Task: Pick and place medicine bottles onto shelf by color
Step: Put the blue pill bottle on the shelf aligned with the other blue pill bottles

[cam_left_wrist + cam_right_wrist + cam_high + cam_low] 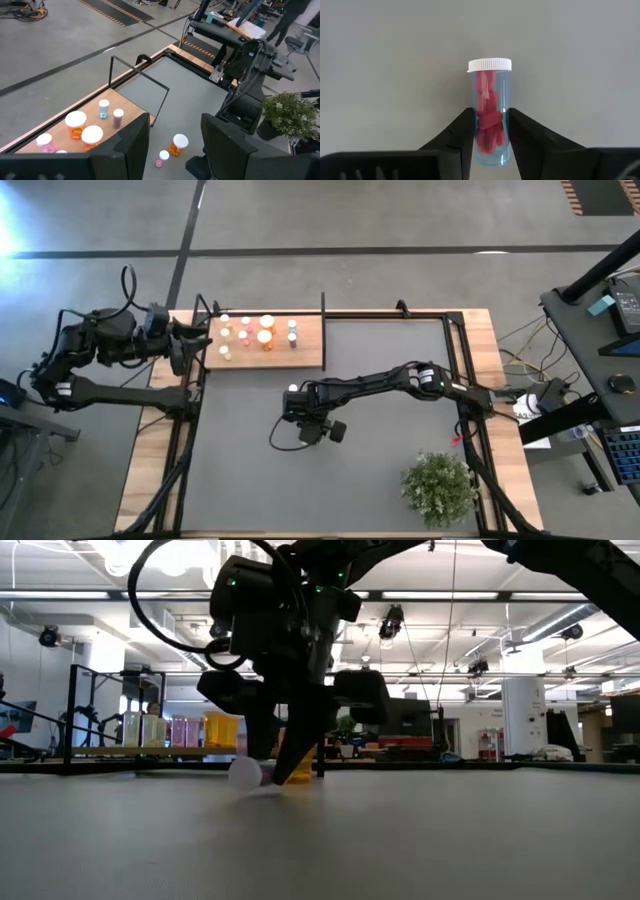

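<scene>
**Right gripper pinches a red-pill bottle on the mat while the left arm waits by the shelf**

At the table's left rear corner the left arm is folded back on itself, its left gripper (pixel 192 343) level with the short end of the shelf (pixel 310 352) and its jaws standing partly apart with nothing between them. The light-wood shelf lies along the rear edge and carries a cluster of upright medicine bottles (pixel 256 333) with white caps, pink, orange and pale ones grouped by colour. A thin black wire frame (pixel 140 80) rises at the shelf's right end.

Near the table's middle, the right arm reaches in from the right edge, stretched long and low, wrist bent down to the dark mat. The right gripper (pixel 491 131) has its two fingers drawn in against the sides of a clear bottle of red pills (pixel 490 112), which lies on the grey surface with its white cap pointing away from the wrist. From the left wrist, two more capped bottles, one orange (pixel 177 144) and one small pink (pixel 162 158), sit on the mat near the shelf.

At the front right a bushy green plant (pixel 440 486) stands well clear of both arms
</scene>
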